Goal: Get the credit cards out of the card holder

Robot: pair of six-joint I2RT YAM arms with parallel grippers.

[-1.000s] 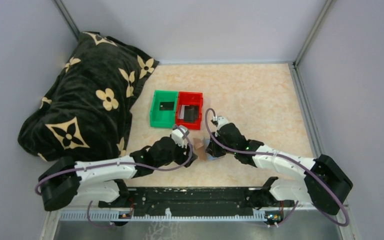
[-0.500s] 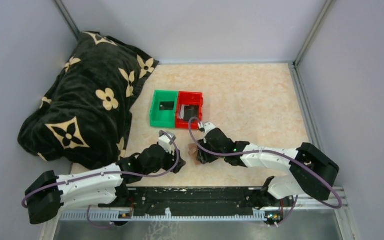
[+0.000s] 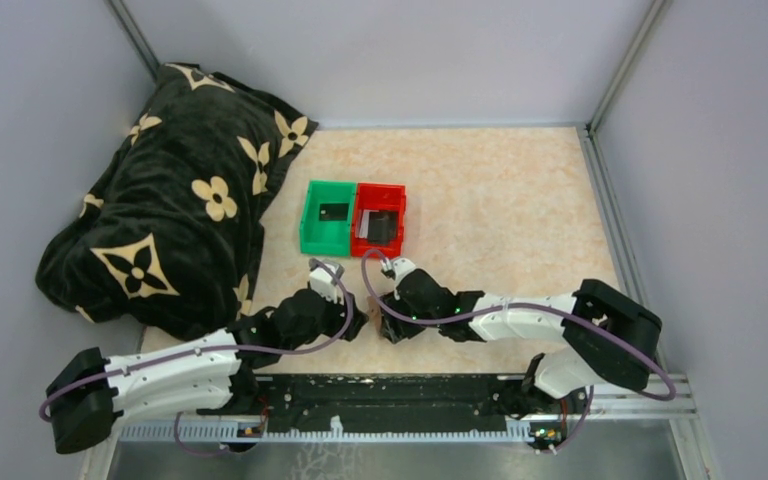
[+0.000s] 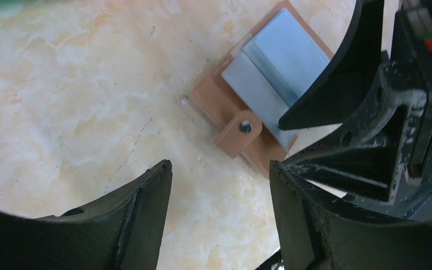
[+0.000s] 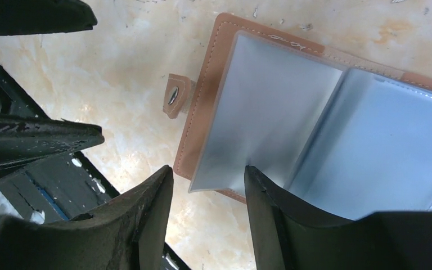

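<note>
1. Tan-brown leather-like card holder (image 4: 259, 93) lies opened flat on the beige marbled table top (image 3: 500, 200), near the table's front edge and between the two arms' tips. Its pale blue-grey lining and pockets face up.
2. A small brown snap tab (image 4: 241, 130) sticks out from one short edge of the card holder and rests on the table.
3. Left gripper (image 4: 219, 169) hovers just beside the card holder on the tab side. Its black fingers are spread wide with only bare table between them, and it grips nothing.
4. Right gripper (image 5: 208, 171) is over the card holder from the other side, its fingers also spread apart. In the right wrist view a corner of the blue-grey lining lies in the gap between the fingertips. Whether either fingertip touches it cannot be told.
5. In the left wrist view one black finger of the right gripper crosses over the blue-grey pocket.
6. Farther back on the table a green plastic bin (image 3: 312, 222) and a red plastic bin (image 3: 360, 238) stand touching side by side, the green one on the left.
7. A dark flat card (image 3: 333, 212) lies in the green bin. A grey and dark flat card shape (image 3: 378, 226) lies in the red bin, too small to make out further.
8. A black blanket with tan flower prints (image 3: 160, 210) is heaped on the left of the table, well apart from the card holder.
</note>
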